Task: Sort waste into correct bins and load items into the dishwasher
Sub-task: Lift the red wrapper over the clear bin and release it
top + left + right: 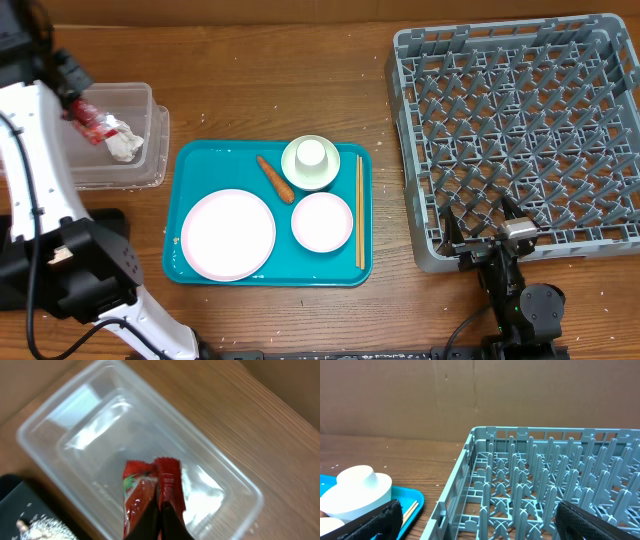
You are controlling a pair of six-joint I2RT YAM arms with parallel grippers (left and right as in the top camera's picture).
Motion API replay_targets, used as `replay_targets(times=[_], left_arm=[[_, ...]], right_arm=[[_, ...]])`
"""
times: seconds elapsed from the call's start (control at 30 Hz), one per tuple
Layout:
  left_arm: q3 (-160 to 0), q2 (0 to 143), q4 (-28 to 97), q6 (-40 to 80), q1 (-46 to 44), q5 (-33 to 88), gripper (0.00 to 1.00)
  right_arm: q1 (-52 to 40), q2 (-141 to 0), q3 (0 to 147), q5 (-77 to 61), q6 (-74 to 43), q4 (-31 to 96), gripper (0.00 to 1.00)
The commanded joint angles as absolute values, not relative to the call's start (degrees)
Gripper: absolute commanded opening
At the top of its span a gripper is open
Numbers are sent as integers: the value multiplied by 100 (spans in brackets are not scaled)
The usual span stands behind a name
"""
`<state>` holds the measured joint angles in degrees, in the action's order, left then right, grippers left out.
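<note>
My left gripper (160, 527) is shut on the red snack wrapper (155, 490) and holds it above the clear tub (75, 415). Overhead, the wrapper (90, 120) hangs over the tub (150, 130), which holds the white paper wad (126, 149). The black tray (20, 507) with rice scraps (42, 530) lies beside the tub. The sausage (275, 178), the plate (228, 233), a bowl (322, 221), the cup (312, 153) in the second bowl (296, 172) and the chopsticks (360, 210) lie on the teal tray. My right gripper (490, 235) is open and empty at the grey dish rack's (520, 120) front edge.
The teal serving tray (195, 160) sits mid-table between tub and rack. In the right wrist view the rack wall (465, 480) is straight ahead, with the tray corner (412, 497) and the chopstick tips (410, 509) to the left. A cardboard wall stands behind the table.
</note>
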<state>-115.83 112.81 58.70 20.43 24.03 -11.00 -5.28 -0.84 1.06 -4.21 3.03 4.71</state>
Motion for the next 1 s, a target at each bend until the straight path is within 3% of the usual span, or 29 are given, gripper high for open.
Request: replay_targets(times=[0.0,0.03,0.07,0.13,0.37,0.4,0.47,0.5,0.7,0.77,0.97], left_arm=[[-11552,11439,5859,2602,2558,-1173,34],[-11552,11467,5859,2620,2600,-1155,54],[-11552,11491,5857,2617,2633,-1092,67],[-11552,11502,5857,2617,2650,-1009,80],[-11601,11314,6311,2449,2648,-97,80],[-11605,11262,6403,2272,2648,235,76],[-11605,11137,6482,1761,2635,1120,56],[-11605,11061,6488,1476,2613,1640,52],[-11605,10663,6587,869,2200,3013,65],[-11605,10641,6840,858,1900,2912,71],[-11548,10914,7905,1511,895,1944,68]], right_arm=[[-517,-23,47,-419,322,445,100],[-517,-23,47,-419,322,445,100],[-517,-23,47,-419,322,445,100],[-517,-23,47,-419,322,445,100],[-517,-23,47,-416,322,445,100],[-517,-23,47,-416,320,445,100],[-517,-23,47,-419,322,445,100],[-517,-23,47,-419,322,445,100],[-517,-23,47,-419,322,445,100],[-517,-23,47,-419,322,445,100],[-517,-23,47,-419,322,445,100]])
